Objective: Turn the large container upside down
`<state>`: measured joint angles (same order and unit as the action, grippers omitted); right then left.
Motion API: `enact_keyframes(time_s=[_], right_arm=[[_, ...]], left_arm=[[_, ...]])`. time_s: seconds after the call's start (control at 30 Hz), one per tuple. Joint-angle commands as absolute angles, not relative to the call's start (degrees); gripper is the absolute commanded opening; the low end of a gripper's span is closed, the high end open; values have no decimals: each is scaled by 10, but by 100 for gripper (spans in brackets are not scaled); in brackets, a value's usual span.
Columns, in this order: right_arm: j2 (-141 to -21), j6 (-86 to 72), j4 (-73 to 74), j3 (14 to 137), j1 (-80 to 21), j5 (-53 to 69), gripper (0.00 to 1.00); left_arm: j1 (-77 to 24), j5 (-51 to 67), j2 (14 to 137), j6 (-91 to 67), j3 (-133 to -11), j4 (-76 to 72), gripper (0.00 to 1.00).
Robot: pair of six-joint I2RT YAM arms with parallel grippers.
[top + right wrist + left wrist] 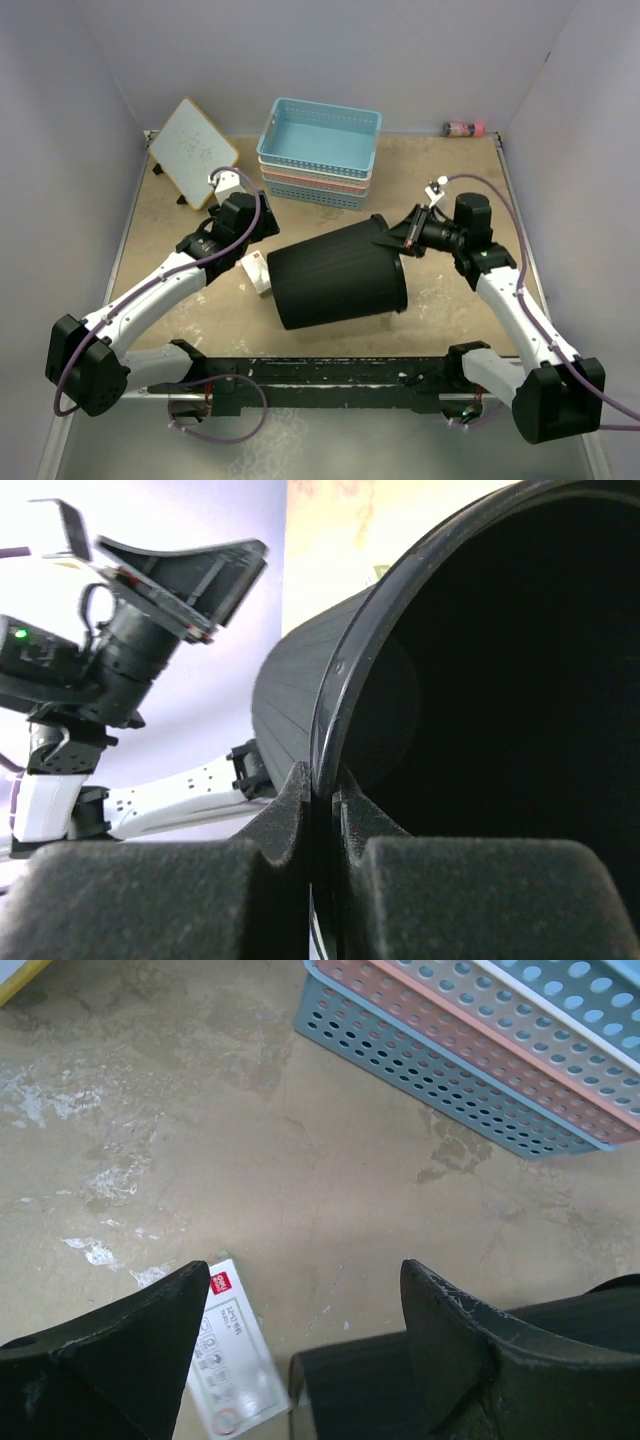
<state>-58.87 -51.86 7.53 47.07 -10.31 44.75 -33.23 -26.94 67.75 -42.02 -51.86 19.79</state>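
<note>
White card (238,1355) beside large container (335,275): red logo (219,1282), print illegible.

Large container (335,275) sprawled across mid-tabletop (460,165), basket stack (320,150) crowding behind, narrow gap between, bare room far right.

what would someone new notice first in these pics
The big black wastebasket lies on its side in the middle of the table, and the right hand is pinched shut on its rim. The left hand is open by the wastebasket's closed end, near a small white card. At the back sits a stack of blue and pink baskets, with a whiteboard to its left.
</note>
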Motion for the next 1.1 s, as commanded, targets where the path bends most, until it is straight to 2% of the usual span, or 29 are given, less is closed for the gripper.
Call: enact_keyframes(time_s=[0.0,0.07,0.17,0.2,0.23,0.37,0.43,0.53,0.63,0.77,1.07], right_arm=[[-578,-532,-12,426,-89,489,0],[-578,-468,63,445,-80,460,1],[-589,-383,172,478,-69,397,25],[-593,-363,195,487,-68,380,38],[-598,-347,213,496,-68,363,45],[-608,-296,269,540,-67,310,62],[-608,-271,303,570,-67,276,67],[-604,-237,346,612,-67,230,69],[-600,-203,365,655,-68,204,66],[-593,-195,379,668,-68,238,57],[-580,-170,432,653,-73,303,51]], left_arm=[[-329,-260,665,-429,-518,197,75],[-329,-259,659,-426,-516,201,75],[-329,-262,649,-427,-521,219,75],[-329,-260,645,-428,-524,228,75],[-329,-255,640,-430,-529,236,75],[-329,-224,614,-445,-551,277,75],[-329,-197,597,-453,-557,301,75],[-329,-141,562,-465,-545,320,75],[-330,-98,534,-474,-505,318,76],[-330,-21,503,-504,-439,271,77],[-330,140,455,-621,-351,126,78]])
